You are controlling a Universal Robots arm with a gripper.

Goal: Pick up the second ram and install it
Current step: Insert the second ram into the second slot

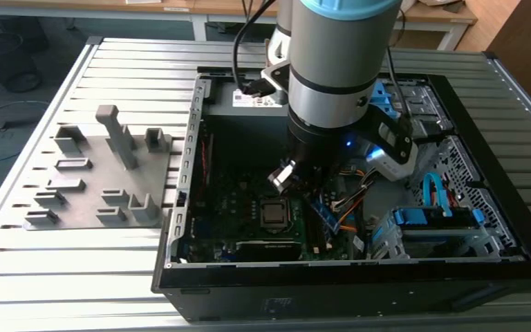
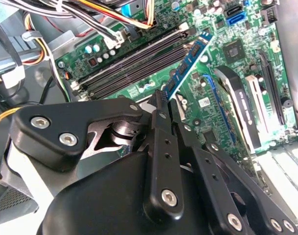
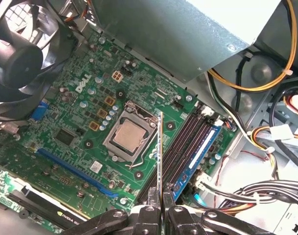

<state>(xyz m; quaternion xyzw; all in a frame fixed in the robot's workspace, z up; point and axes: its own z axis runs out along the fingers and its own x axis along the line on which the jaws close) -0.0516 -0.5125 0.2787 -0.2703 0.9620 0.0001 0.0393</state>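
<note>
My gripper (image 3: pixel 161 204) is shut on the second ram (image 3: pixel 161 152), a thin blue board seen edge-on in the first wrist view. In the second wrist view the same ram (image 2: pixel 188 63) juts out from the black fingertips (image 2: pixel 160 105), blue with small dark chips. It hangs above the motherboard, over the dark memory slots (image 3: pixel 181 142) beside the processor socket (image 3: pixel 127 136). Another blue stick with a white label (image 3: pixel 200 154) stands in the outer slot. In the exterior view the gripper (image 1: pixel 289 178) is down inside the open computer case (image 1: pixel 358 270).
A black fan (image 3: pixel 16 54) and the grey power supply (image 3: pixel 188 29) border the board. Cable bundles (image 3: pixel 266 188) lie beside the slots. Blue drive brackets (image 1: pixel 436 218) sit at the exterior view's right. A grey fixture plate (image 1: pixel 99 173) lies on the table left of the case.
</note>
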